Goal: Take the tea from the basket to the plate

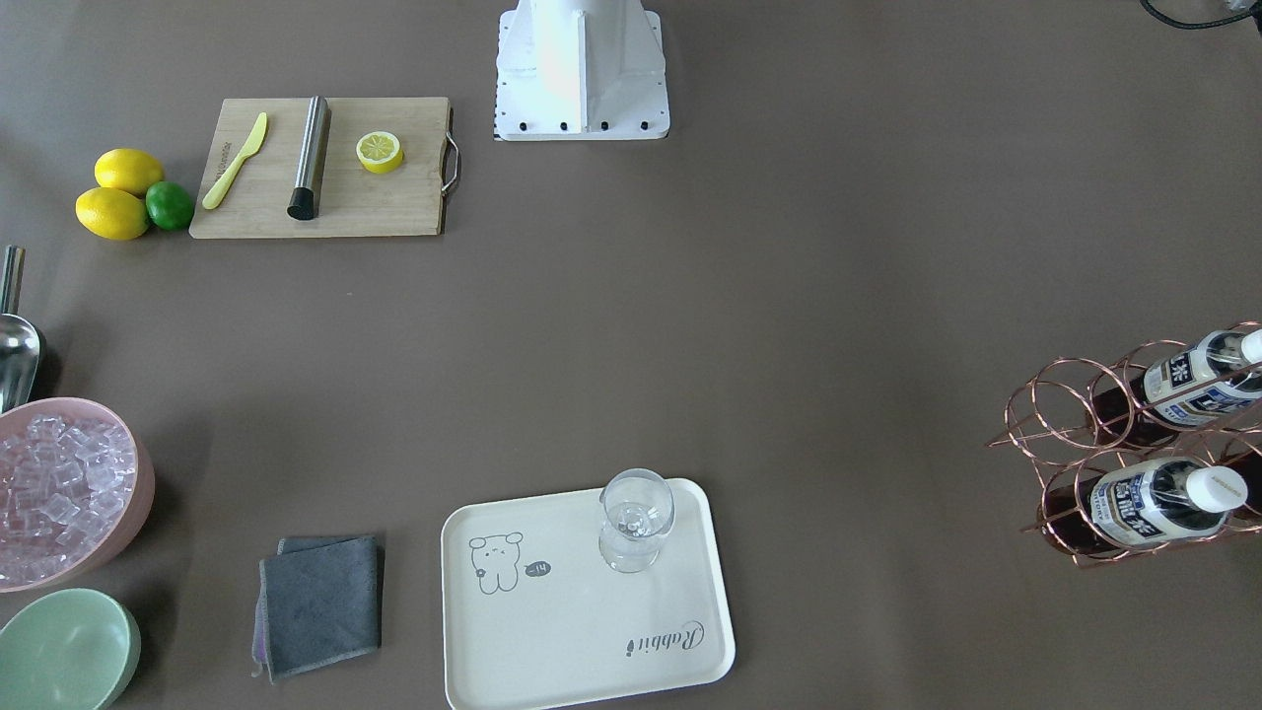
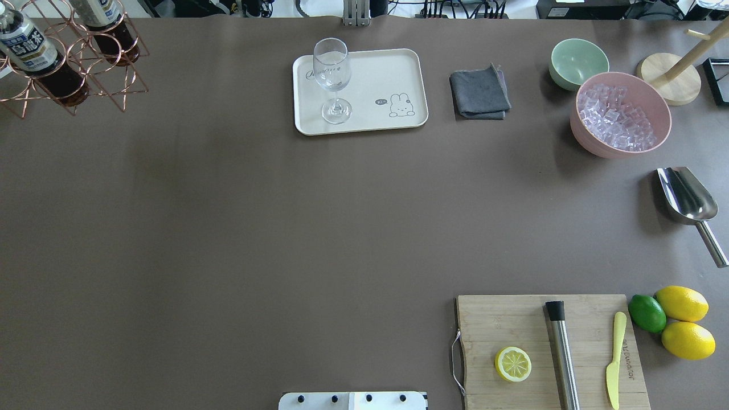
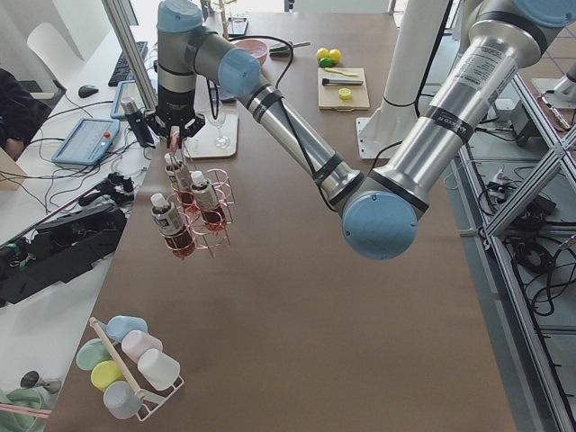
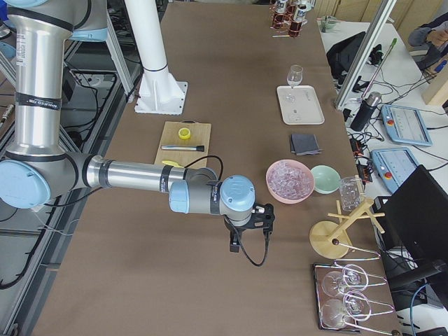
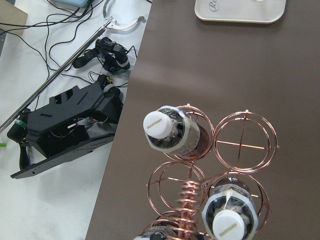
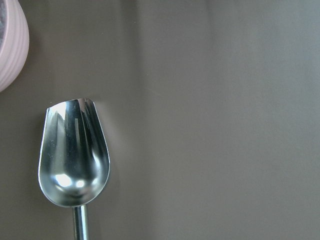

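Note:
Three tea bottles stand in the rose-gold wire basket (image 1: 1060, 394); two show in the front view (image 1: 1178, 380) and two in the overhead view (image 2: 34, 51). The left wrist view looks down on white caps (image 5: 161, 123) and the coiled handle (image 5: 187, 197). My left gripper (image 3: 171, 135) is at the top of the basket's handle; I cannot tell whether it is open. The cream plate (image 2: 376, 74) holds a wine glass (image 2: 332, 74). My right gripper (image 4: 245, 238) hovers low over the table's right end, its state unclear.
A steel scoop (image 6: 75, 155) lies under the right wrist, beside the pink ice bowl (image 2: 621, 114). A green bowl (image 2: 578, 62), a grey cloth (image 2: 479, 94) and a cutting board (image 2: 547, 347) with half a lemon, muddler and knife are on the right side.

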You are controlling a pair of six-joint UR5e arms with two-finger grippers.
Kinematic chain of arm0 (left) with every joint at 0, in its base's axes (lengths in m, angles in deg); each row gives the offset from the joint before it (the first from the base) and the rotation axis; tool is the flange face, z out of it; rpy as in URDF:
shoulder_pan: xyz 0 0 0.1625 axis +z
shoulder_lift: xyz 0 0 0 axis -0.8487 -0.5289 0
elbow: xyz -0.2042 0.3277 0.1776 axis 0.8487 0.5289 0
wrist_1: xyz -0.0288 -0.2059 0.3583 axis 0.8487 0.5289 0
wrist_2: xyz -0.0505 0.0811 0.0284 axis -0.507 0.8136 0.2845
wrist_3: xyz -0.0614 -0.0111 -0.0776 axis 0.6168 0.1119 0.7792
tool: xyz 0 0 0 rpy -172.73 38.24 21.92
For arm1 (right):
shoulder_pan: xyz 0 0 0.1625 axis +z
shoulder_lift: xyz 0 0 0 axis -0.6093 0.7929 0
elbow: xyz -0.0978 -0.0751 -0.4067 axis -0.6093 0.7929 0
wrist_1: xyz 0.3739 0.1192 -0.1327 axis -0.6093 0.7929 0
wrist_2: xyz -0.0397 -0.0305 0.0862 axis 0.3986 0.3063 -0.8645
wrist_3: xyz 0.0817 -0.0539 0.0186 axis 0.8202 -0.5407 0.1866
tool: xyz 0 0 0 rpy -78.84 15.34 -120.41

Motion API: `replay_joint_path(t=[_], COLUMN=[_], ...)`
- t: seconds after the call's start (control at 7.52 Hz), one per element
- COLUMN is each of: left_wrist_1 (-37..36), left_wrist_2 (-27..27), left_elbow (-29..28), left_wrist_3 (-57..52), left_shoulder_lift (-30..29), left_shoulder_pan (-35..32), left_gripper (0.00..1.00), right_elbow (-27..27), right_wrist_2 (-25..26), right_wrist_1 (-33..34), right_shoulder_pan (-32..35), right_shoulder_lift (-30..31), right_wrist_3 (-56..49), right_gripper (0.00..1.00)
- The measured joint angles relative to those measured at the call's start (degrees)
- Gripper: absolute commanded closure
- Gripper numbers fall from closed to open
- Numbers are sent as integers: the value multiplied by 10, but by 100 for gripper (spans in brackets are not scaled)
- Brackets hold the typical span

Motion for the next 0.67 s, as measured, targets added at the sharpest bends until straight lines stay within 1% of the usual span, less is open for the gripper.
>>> replay_joint_path(t=[0.27,0.53,0.67], left_wrist_1=[-67,-109,-145], left_wrist_2=[13,12,11], left_elbow=[20,68,105], left_wrist_3=[8,53,81], left_shoulder_lift=[-50,-59,-60], left_shoulder_pan=[4,22,46], left_gripper=[100,100,100], right_elbow=[0,0,0], right_wrist_2=[0,1,1], right_wrist_1=[0,0,0], right_shoulder_pan=[0,0,0], right_shoulder_lift=[0,0,0], right_wrist_3=[0,0,0], right_gripper=[0,0,0])
